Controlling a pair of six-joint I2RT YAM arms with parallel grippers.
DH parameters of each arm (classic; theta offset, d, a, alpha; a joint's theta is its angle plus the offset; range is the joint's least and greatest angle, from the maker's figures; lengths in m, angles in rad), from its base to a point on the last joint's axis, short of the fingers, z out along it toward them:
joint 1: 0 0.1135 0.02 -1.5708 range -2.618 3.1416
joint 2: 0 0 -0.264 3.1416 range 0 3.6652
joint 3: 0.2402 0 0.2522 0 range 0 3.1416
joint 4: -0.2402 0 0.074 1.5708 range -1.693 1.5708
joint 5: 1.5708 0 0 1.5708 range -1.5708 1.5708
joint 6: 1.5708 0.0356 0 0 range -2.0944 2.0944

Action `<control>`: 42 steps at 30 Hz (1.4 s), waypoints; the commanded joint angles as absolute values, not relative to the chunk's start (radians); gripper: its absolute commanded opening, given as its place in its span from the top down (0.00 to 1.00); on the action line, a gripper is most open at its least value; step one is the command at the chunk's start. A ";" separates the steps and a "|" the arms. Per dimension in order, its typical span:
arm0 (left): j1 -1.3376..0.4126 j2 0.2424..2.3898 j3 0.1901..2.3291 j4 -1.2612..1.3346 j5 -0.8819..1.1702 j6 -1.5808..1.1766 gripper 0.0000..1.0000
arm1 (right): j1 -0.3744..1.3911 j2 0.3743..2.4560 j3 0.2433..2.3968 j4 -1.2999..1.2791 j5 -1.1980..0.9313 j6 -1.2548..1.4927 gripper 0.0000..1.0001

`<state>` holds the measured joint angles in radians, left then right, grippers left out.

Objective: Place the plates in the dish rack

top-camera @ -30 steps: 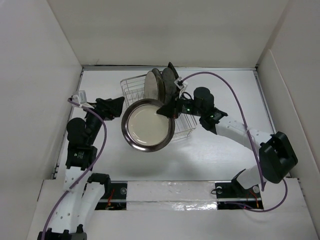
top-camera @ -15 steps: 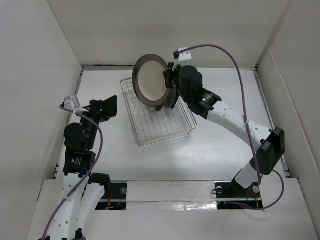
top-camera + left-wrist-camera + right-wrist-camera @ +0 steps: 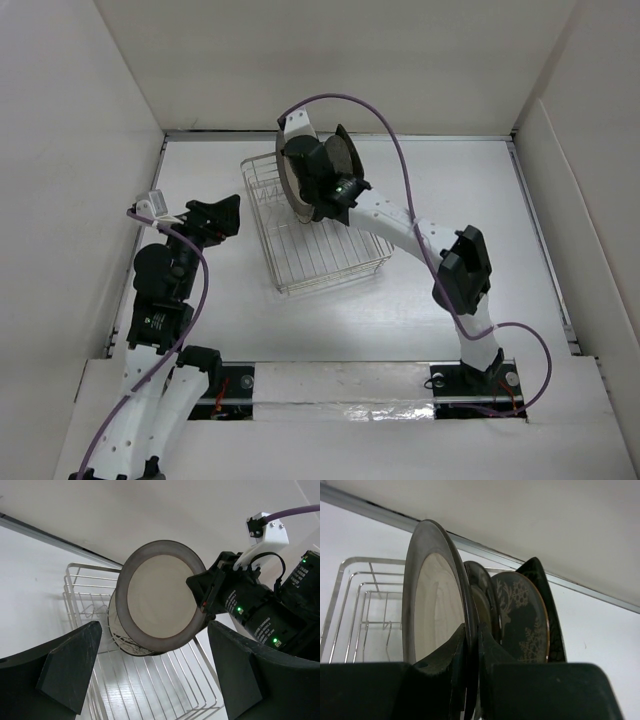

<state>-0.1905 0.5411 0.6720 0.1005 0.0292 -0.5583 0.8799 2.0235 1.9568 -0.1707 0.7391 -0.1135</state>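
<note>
white bench [image 3: 470, 200] bears the dish rack [image 3: 330, 262]; right pincer [image 3: 471, 650] clamps a cream plate [image 3: 159, 604] upright at its far end, left pincer [image 3: 156, 627] gapes wide, empty.

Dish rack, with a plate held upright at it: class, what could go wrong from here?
1. The right pincer grips only the rim of the cream plate, so the plate could slip or swing.
2. It hangs close beside the racked plates; it might knock them or miss a divider slot in the dish rack.
</note>
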 commanded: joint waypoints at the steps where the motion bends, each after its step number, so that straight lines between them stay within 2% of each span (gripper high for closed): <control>1: -0.205 0.535 0.716 0.112 -0.035 -0.561 0.15 | 0.897 1.999 2.089 -0.066 0.844 -0.170 1.00; 25: -0.206 0.523 0.696 0.130 -0.028 -0.560 0.14 | 0.971 2.129 1.962 -0.052 0.808 -0.005 1.00; 27: -0.206 0.532 0.693 0.130 -0.028 -0.560 0.14 | 0.971 2.134 1.963 -0.040 0.819 -0.021 0.97; 32: -0.206 0.523 0.695 0.129 -0.041 -0.558 0.14 | 0.980 2.135 1.967 -0.028 0.805 -0.014 0.83; 38: -0.206 0.519 0.687 0.130 -0.035 -0.557 0.14 | 0.980 2.146 1.991 -0.037 0.775 0.033 0.76; 42: -0.206 0.529 0.686 0.127 -0.034 -0.558 0.14 | 0.980 2.138 1.988 -0.035 0.764 0.051 0.74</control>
